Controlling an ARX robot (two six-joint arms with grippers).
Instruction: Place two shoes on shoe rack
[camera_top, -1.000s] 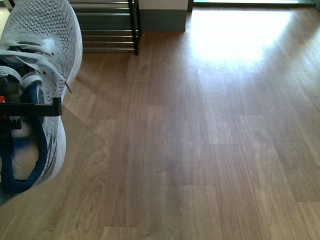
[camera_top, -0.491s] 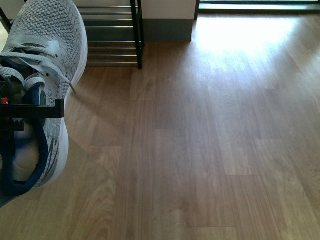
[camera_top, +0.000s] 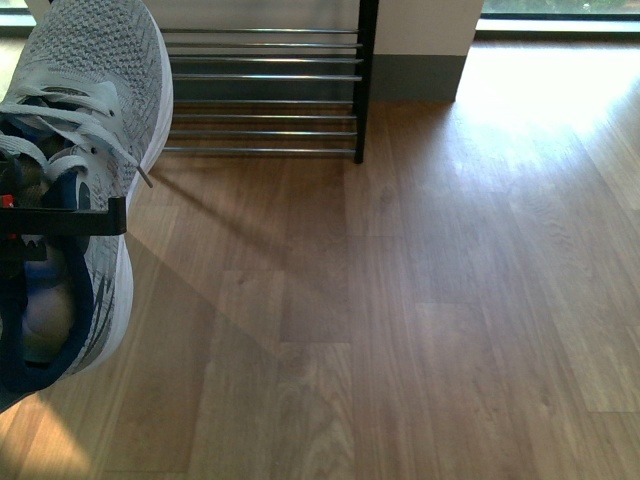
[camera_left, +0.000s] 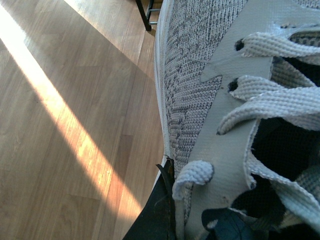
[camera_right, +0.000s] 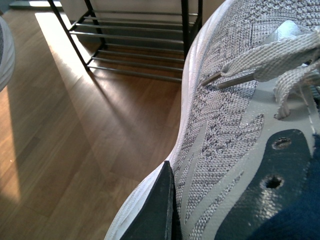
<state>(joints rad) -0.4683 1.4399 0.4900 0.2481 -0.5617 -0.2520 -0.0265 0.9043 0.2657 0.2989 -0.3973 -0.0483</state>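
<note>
Wood floor (camera_top: 420, 300), grey knit white-soled sneakers (camera_top: 110, 70); clamped in left hand (camera_top: 50, 218), right hand (camera_right: 162, 212)

- In the front view, strong daylight comes in from the far right and makes white glare on the floor (camera_top: 540, 90). The wood grain is washed out there.
- The rack's leg throws a soft diagonal shadow on the boards beside it.
- In the left wrist view, a bright sun stripe crosses the dim floor. The laces (camera_left: 280, 102) look sharp.
- In the right wrist view, the other sneaker (camera_right: 235, 125) is very close and a little soft. The rack (camera_right: 186, 35) stands partly in sun.
</note>
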